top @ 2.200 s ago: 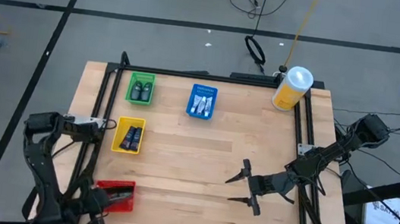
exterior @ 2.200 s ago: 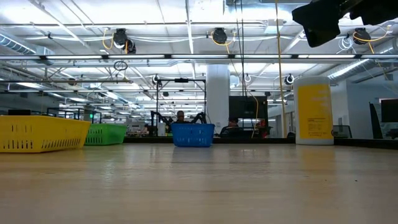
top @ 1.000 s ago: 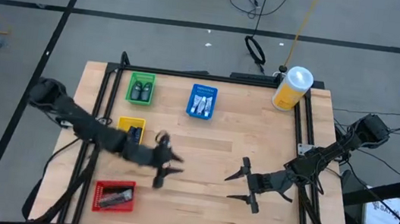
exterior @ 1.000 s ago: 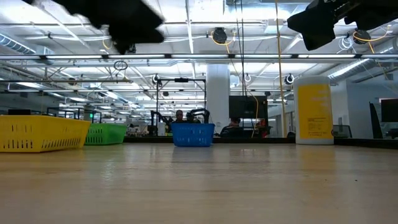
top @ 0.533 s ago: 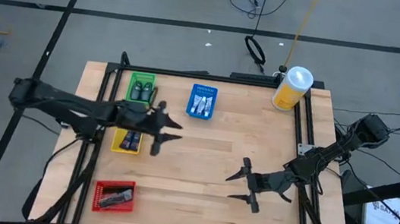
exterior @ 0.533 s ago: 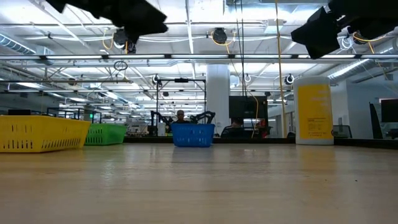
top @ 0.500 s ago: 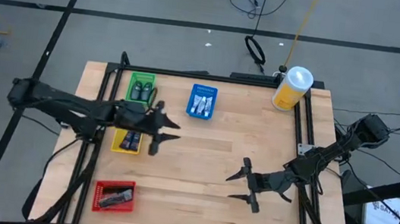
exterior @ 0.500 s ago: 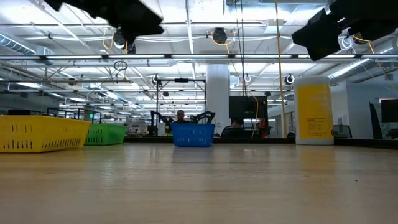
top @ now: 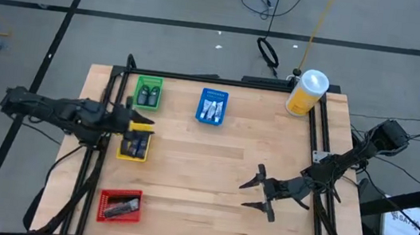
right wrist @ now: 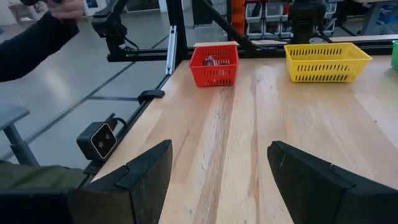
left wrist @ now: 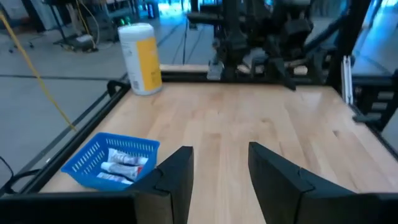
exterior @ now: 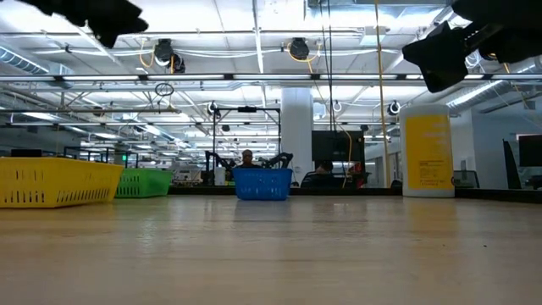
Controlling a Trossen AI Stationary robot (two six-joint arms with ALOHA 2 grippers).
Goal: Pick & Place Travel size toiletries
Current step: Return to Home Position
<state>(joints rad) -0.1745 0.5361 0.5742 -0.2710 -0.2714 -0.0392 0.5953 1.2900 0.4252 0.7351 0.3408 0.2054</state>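
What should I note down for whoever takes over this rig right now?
Left pincer: open, empty, raised by the yellow basket.
Right pincer: open, empty, above bare wood on the table, right side.
Toiletries lie in the yellow, green basket, blue basket and red basket; none shows loose on the wood.
Done: sorting, it seems.
Left: probably just parking both arms.

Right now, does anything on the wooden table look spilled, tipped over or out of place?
Nothing stands out. The green plastic basket, blue basket, yellow basket and red basket sit flat, nothing spilled. The yellow white-lidded canister stands upright. The left gripper and right gripper are open, empty.
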